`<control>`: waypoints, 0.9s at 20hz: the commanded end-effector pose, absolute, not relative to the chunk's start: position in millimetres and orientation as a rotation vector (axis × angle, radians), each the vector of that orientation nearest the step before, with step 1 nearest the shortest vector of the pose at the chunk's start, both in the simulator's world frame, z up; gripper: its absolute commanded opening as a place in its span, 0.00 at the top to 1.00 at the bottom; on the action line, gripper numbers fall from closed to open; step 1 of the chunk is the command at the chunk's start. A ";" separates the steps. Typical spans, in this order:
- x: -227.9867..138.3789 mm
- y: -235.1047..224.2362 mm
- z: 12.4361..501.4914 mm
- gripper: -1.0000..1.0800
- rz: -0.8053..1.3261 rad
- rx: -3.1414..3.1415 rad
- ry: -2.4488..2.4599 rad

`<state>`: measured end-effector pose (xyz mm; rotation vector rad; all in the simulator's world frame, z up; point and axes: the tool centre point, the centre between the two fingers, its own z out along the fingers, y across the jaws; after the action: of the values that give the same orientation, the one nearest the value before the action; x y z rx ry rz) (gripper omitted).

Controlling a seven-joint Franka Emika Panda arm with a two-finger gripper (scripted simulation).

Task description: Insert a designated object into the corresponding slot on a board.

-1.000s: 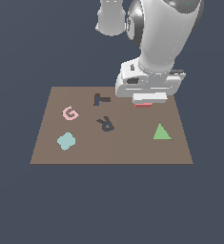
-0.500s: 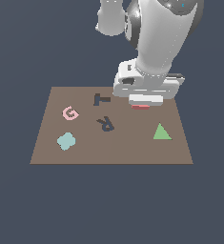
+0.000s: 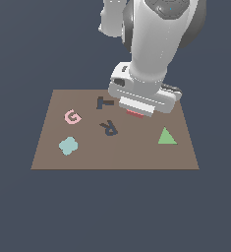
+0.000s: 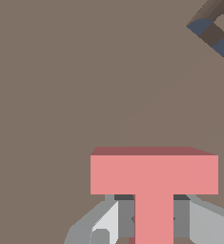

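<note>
The gripper (image 4: 151, 228) clasps the stem of the red-pink T block (image 4: 154, 177), low over the brown board (image 3: 87, 157) (presumably to carry it). The navy T-shaped slot (image 3: 104, 103) lies just to the exterior view's left.

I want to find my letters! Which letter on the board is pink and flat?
The G, near the exterior view's left edge of the board. The T slot and R recess are dark.

Red-pink T block (image 4: 154, 181) – brown board (image 3: 115, 152)
</note>
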<state>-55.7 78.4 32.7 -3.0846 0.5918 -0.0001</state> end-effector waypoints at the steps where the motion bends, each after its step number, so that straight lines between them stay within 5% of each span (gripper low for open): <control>1: -51.8 67.7 33.6 1.00 -0.001 -3.047 0.760; 18: -65.2 -13.1 38.6 1.00 -0.001 -2.492 1.911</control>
<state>-62.3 -8.1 38.1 -2.5478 1.8357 -0.0011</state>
